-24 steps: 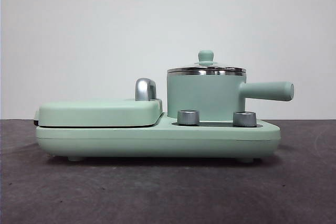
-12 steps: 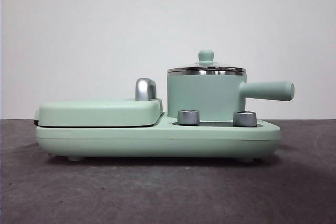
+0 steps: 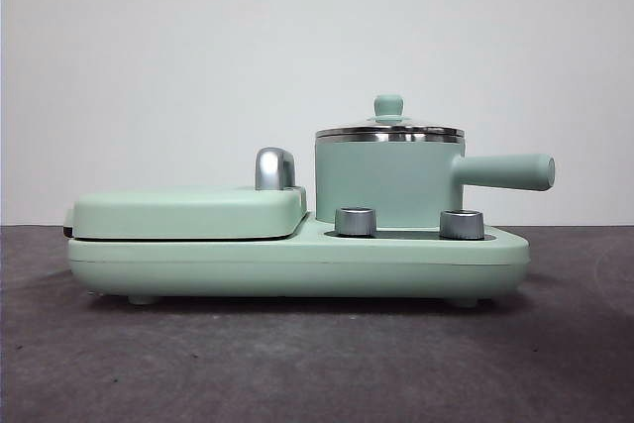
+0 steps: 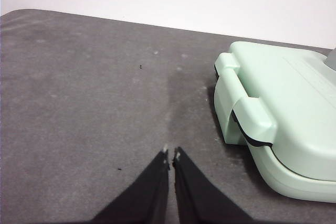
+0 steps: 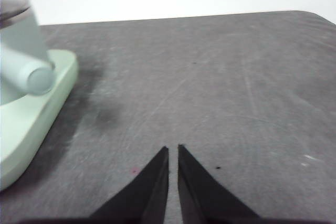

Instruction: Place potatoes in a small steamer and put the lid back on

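The small steamer [image 3: 388, 183] is a mint-green pot with a steel rim and a long side handle [image 3: 507, 172]. It stands on the right half of the green cooker base. The lid [image 3: 389, 130] with its green knob sits on the pot. The potato is not in view. My left gripper [image 4: 171, 154] is shut and empty over the grey table, beside the griddle end of the cooker. My right gripper [image 5: 173, 150] is shut and empty over the table, off the pot handle's end [image 5: 32, 75]. Neither gripper shows in the front view.
The flat green griddle cover [image 3: 188, 212] is closed on the left half of the cooker base [image 3: 297, 266]; it also shows in the left wrist view [image 4: 278, 114]. Two steel knobs [image 3: 356, 222] stand in front of the pot. Grey table [image 3: 317, 364] surrounds the cooker.
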Robot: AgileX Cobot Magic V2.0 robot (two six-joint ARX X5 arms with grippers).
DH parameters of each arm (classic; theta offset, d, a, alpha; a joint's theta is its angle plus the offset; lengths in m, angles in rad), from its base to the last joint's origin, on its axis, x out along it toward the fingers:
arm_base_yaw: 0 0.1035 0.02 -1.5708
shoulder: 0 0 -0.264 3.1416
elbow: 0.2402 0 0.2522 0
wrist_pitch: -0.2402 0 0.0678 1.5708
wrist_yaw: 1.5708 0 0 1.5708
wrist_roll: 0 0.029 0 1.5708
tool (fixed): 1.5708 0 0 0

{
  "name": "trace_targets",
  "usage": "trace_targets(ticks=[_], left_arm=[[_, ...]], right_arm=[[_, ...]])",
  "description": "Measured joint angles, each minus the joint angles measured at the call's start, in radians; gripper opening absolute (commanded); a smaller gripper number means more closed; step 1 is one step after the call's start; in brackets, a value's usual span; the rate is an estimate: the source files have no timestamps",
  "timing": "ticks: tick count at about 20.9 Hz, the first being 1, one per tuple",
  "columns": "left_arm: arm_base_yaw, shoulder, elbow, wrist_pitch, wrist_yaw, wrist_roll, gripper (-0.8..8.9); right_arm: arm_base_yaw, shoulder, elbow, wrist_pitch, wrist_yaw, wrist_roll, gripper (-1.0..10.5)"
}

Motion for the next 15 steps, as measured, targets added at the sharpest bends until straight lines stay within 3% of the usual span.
trace_targets(ticks=[5,15], left_arm=[[0.0,0.0,0.0,0.0,0.0,0.0,0.2],[0.0,0.0,0.0,0.0,0.0,0.0,0.2]], right_arm=[[0.0,0.0,-0.01,0.018,-0.066,-0.034,0.3],[0.0,0.0,-0.014,0.031,-0.066,-0.058,0.3]])
